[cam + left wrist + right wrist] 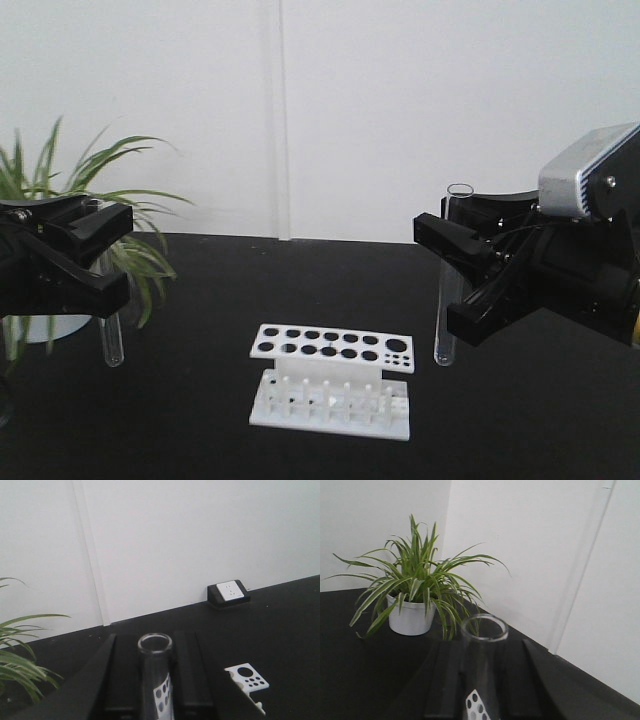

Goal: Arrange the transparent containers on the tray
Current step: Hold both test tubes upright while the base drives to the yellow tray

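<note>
Starting at the far left: spider plant [60, 180] in a white pot [410, 617], at the back corner of the black table [200, 430].

Left gripper [116, 262]: fingers closed on the left test tube [112, 338]. The tube is held upright, open rim up, with its round bottom hanging below the fingers and off the table.

Centre: white perforated rack [330, 352], standing on the table between the two arms and touching neither.

Right test tube [444, 340]: also vertical, rim above the fingers and bottom below, hanging just beyond the rack's right end. Right gripper [447, 278]: clamped around the tube's middle.

Wall socket [229, 591]: at the table's rear edge, seen from the left wrist only.

Tray: the white perforated rack, in view between the two arms.

Judgement: each arm already carries its container with the long axis vertical. The tray's round holes want the tubes upright, so each arm would have to travel to the tray and lower its tube into a hole before letting go.
</note>
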Tool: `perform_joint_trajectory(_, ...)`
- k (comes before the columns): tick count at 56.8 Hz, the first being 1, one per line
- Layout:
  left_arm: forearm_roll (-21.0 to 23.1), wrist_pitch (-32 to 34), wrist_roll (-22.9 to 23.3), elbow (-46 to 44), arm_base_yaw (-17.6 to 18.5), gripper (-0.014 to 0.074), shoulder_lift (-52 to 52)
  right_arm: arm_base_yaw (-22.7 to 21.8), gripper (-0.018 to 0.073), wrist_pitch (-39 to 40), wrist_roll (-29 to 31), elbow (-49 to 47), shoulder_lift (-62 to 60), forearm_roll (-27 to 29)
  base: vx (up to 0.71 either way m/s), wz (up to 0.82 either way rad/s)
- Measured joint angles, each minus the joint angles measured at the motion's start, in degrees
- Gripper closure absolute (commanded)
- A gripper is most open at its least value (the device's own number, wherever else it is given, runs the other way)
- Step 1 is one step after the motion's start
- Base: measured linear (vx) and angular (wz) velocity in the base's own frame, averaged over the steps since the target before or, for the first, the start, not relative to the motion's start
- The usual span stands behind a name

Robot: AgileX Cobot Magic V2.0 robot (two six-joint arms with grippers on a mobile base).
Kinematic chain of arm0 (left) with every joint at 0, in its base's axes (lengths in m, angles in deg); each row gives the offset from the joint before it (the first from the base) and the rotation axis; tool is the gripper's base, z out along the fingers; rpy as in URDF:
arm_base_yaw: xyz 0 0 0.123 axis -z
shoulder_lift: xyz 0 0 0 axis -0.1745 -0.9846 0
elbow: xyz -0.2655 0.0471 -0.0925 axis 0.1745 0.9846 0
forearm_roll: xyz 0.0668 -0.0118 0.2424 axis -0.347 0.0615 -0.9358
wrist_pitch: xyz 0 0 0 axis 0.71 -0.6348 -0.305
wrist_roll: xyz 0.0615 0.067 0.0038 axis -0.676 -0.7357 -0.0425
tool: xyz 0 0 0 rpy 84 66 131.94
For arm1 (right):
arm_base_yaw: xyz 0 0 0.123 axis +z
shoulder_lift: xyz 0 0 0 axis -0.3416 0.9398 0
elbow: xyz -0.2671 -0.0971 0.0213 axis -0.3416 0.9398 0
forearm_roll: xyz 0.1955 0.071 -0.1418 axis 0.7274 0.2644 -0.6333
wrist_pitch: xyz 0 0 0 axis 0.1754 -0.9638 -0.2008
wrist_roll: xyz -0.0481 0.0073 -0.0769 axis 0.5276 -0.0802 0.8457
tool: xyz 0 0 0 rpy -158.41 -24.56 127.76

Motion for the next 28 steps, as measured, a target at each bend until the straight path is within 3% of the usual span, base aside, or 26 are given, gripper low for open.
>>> perform_joint_trajectory(28,0.0,-0.5,0.0,0.0,0.0,0.0602,0.0,0.0,0.0572,-0.1,0.0,0.0,0.0,0.0,-0.28,0.26)
